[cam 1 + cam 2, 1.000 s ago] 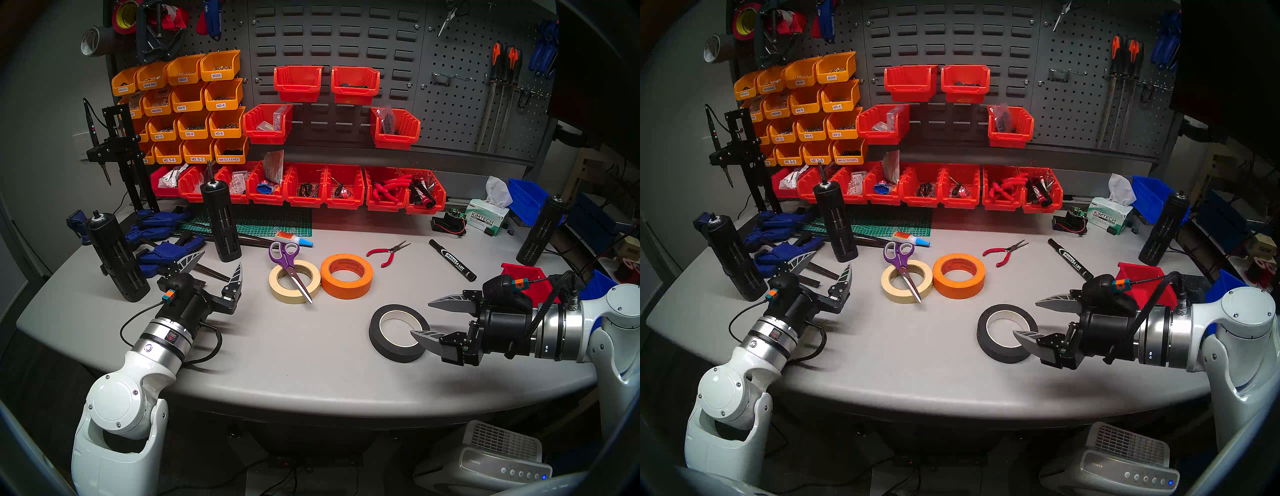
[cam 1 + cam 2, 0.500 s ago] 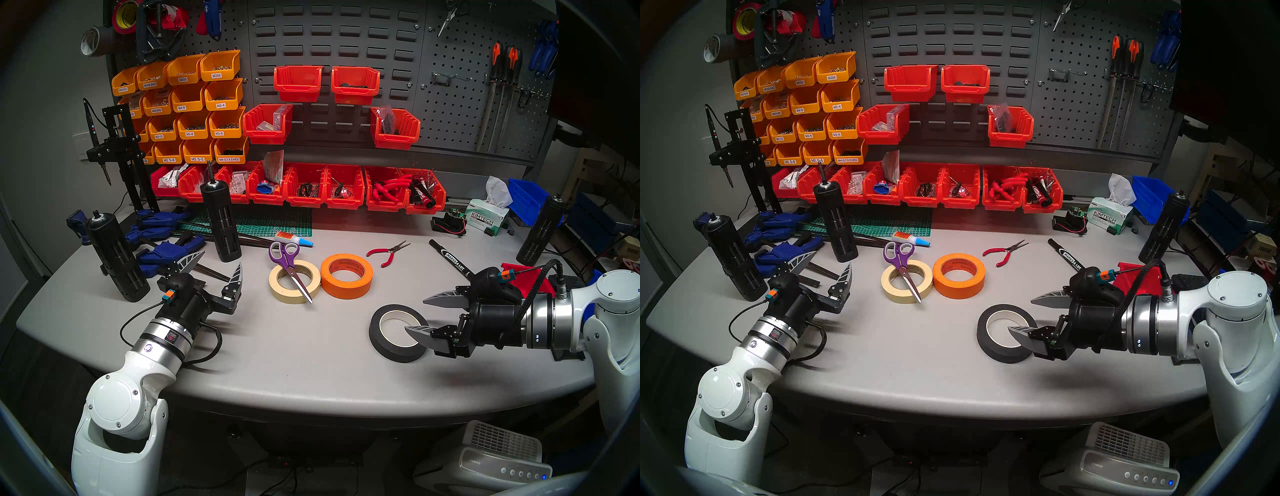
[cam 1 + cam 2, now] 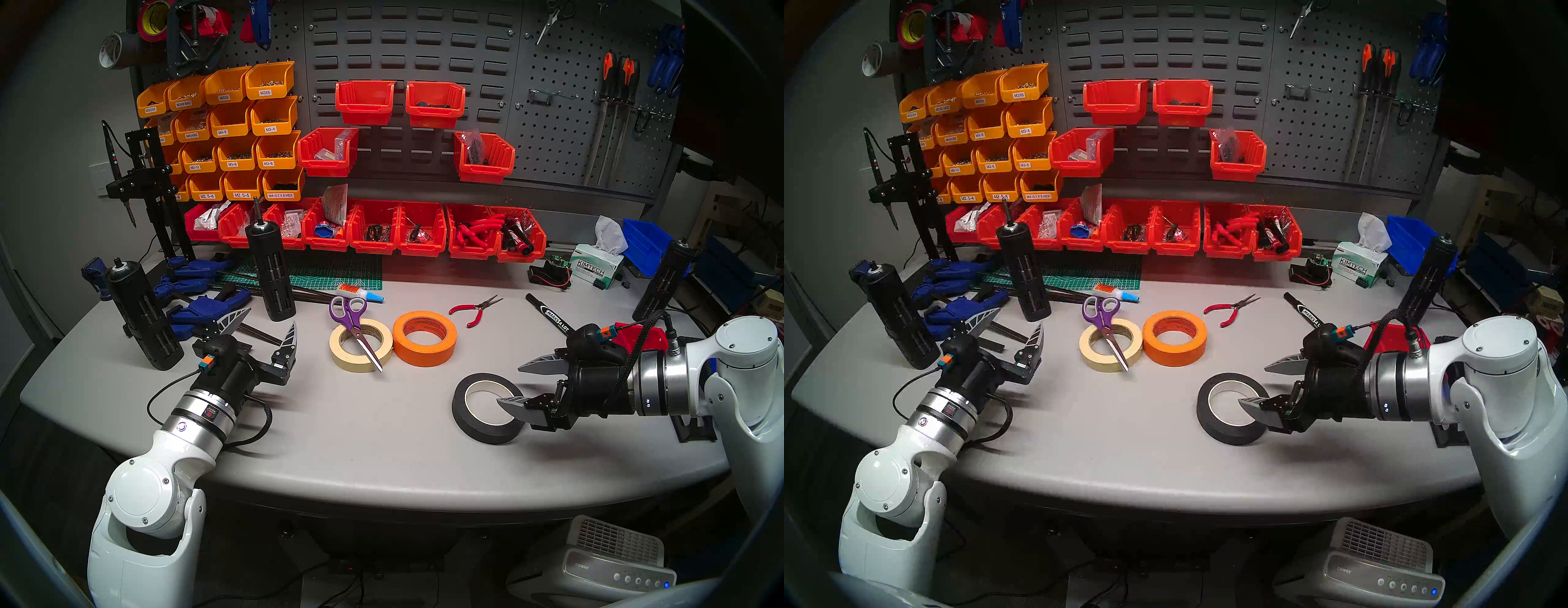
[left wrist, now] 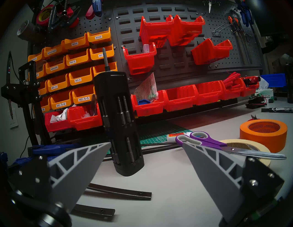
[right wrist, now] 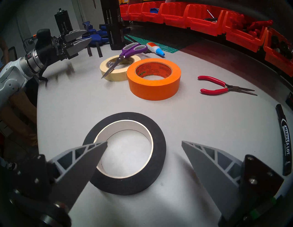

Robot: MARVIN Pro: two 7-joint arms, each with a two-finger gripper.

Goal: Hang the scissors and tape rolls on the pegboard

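Black tape roll [image 5: 125, 152] flat | right tool [image 5: 144, 144] spread wide (empty), above it

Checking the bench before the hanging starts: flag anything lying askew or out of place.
One thing: the purple scissors lie across the beige tape roll, blades propped on its rim, handles toward the glue tube. The orange tape roll and black tape roll lie flat.

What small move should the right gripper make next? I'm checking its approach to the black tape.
Probably lower a little and close. The open right gripper is above the far right wall of the flat black tape roll: one fingertip over its white core, the other outside.
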